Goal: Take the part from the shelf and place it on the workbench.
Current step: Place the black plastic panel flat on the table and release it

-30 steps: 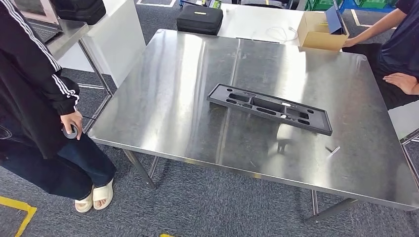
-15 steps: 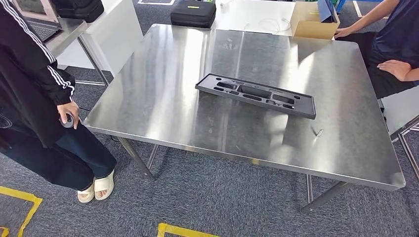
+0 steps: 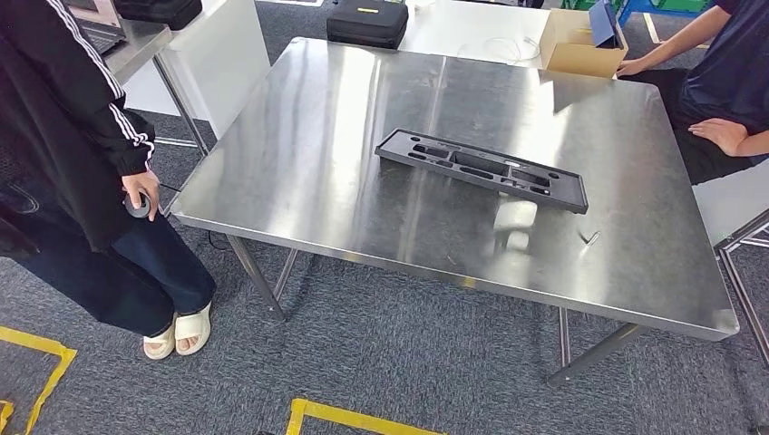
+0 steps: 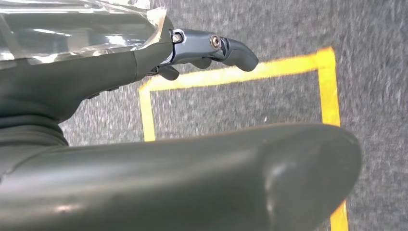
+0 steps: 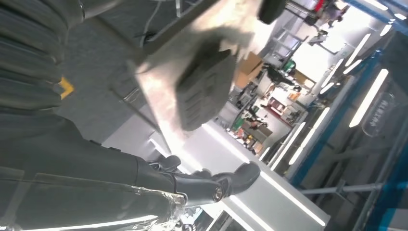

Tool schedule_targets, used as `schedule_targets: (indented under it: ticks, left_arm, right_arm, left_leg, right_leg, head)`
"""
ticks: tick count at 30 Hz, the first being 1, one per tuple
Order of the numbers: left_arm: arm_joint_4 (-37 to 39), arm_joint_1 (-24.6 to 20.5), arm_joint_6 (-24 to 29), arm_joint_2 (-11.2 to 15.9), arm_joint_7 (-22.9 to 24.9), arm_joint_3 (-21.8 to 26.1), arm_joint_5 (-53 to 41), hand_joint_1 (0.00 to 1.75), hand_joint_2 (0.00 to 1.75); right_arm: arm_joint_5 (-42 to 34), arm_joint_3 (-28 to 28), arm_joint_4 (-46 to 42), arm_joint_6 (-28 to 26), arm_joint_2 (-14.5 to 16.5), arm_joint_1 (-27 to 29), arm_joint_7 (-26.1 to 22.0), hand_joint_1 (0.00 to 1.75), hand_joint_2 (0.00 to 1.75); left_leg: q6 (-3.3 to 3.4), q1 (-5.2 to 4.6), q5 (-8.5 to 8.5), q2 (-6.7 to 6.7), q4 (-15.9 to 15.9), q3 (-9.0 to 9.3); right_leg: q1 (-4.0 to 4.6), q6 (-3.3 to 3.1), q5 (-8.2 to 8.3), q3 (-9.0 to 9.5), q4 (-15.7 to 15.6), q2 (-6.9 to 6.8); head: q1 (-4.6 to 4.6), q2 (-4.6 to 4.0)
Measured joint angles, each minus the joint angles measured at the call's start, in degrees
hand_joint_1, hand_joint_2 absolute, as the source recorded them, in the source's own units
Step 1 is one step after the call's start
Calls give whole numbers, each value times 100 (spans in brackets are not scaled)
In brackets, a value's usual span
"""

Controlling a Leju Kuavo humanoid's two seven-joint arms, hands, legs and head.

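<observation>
Grey carpet marked with yellow tape lines [image 3: 335, 419] runs under a steel counter [image 3: 299, 172] that stands on metal legs. On the counter lies the part [image 3: 481, 169], a long black tray-like piece with moulded recesses, set flat and slanted across the middle of the top. Near it, toward the counter's right front, lies a small metal pin [image 3: 591, 237], apart from the part.

A person in a black jacket with white stripes [image 3: 68, 118] stands by the counter's left edge, holding a small dark object in one hand. A second person in a dark blue shirt [image 3: 734, 77] sits at the far right, one hand reaching to a cardboard box [image 3: 579, 45] on a white table behind the counter. A black case [image 3: 366, 22] rests on that same white table.

The left hand [image 4: 211, 48] hangs over the carpet and a yellow tape line, its fingers stretched out and holding nothing. The right hand [image 5: 207, 185] also holds nothing, its fingers extended and apart; the blurred counter and part show beyond it.
</observation>
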Motion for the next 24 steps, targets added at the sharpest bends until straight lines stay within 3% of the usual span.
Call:
schedule_targets:
  ticks: [1, 3, 5, 7, 8, 10, 12, 16, 19, 24]
  left_arm:
    - [0, -2, -1, -8, -2, -1, 10, 0, 0]
    - [2, 5, -2, -15, -5, 1, 40, 0, 0]
    - [4, 9, 1, -9, -30, 8, 111, 0, 0]
    - [4, 7, -3, -6, -72, 26, 190, 0, 0]
    - [4, 5, -26, -5, -85, 38, 220, 0, 0]
    - [4, 3, -158, 12, -49, 61, 280, 0, 0]
    - [4, -2, -301, 42, 12, 87, 314, 0, 0]
    - [4, -11, -345, 87, 66, 116, 321, 0, 0]
    - [4, -14, -345, 118, 119, 118, 298, 0, 0]
    - [4, -48, -373, 145, 310, 115, 252, 0, 0]
  right_arm:
    - [90, -83, 19, 26, 171, 28, -39, 0, 175]
    - [231, -179, 88, 68, 469, 58, -85, 0, 175]
    - [374, -218, 230, 71, 788, 4, -187, 0, 175]
    - [482, -206, 463, 20, 1093, -126, -311, 0, 175]
    - [507, -186, 606, -19, 1233, -186, -360, 0, 175]
    - [515, -104, 1005, -132, 1568, -311, -430, 0, 175]
    - [493, -16, 1439, -255, 1915, -429, -500, 0, 175]
    - [408, 83, 2005, -295, 2320, -556, -612, 0, 175]
    - [473, 146, 2454, -147, 2563, -607, -195, 0, 175]
    - [1266, 612, 3526, -147, 3317, -453, 589, 0, 175]
  left_leg:
    - [6, -2, 20, 10, 2, -33]
    - [-1, -9, 36, 26, 33, -92]
    - [-25, -4, 30, 48, 88, -131]
    - [-71, -7, 7, 71, 150, -156]
    - [-98, -19, 0, 77, 175, -171]
    - [-82, -41, 7, 75, 209, -204]
    - [-32, -31, 24, 67, 214, -214]
    - [-76, -12, 55, 58, 184, -217]
    - [-107, -6, 64, 52, 188, -236]
    - [-100, -23, 77, 37, 190, -257]
  right_leg:
    - [3, -17, -168, -147, 365, 4]
    - [-6, 33, -253, -215, 661, 3]
    - [-18, 147, -36, 146, 125, -1]
    - [-9, 180, 141, 566, -596, 2]
    - [4, 146, 171, 668, -774, 7]
    - [23, 57, 194, 697, -836, 20]
    - [25, 24, 208, 686, -840, 20]
    - [52, -24, 223, 679, -839, 7]
    - [54, -47, 237, 663, -840, 4]
    - [47, -28, 250, 661, -849, -5]
  head:
    - [17, 0]
    - [42, 0]
    - [65, 0]
    - [73, 0]
    - [72, 0]
    - [57, 0]
    - [44, 0]
    - [41, 0]
    - [44, 0]
    - [39, 0]
